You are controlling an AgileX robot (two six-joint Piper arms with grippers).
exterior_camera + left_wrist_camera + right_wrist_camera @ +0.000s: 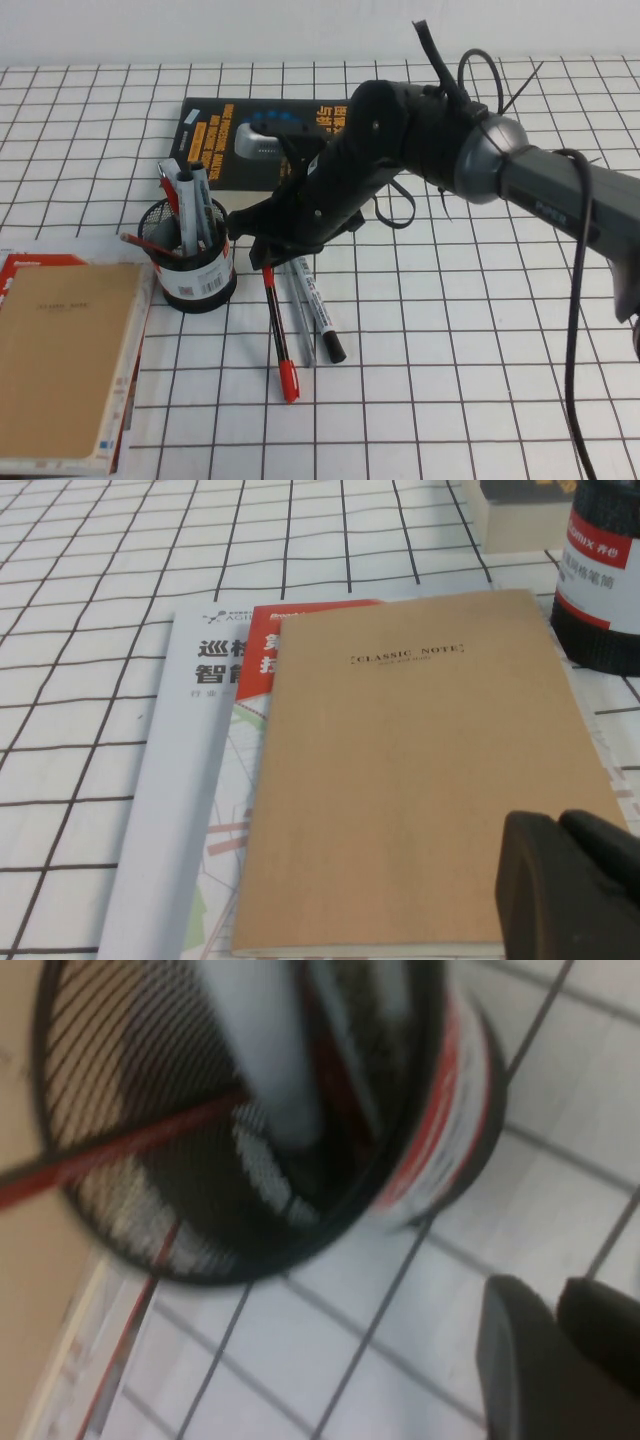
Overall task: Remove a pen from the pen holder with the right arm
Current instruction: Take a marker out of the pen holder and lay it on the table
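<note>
One step is in hand, putting down the pen: your right end effector (pixel 240 230), closed on a red-capped black pen, hangs just right of the black mesh pen holder (pixel 200 272); you must spread it next. Left end effector (pixel 562 838), pressed together, sits over the tan notebook (pixel 400 770).

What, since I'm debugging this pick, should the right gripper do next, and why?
Probably open its jaws: the right gripper sits shut on the red-capped pen beside the mesh pen holder, which holds several pens. The left gripper hovers over the brown notebook.
</note>
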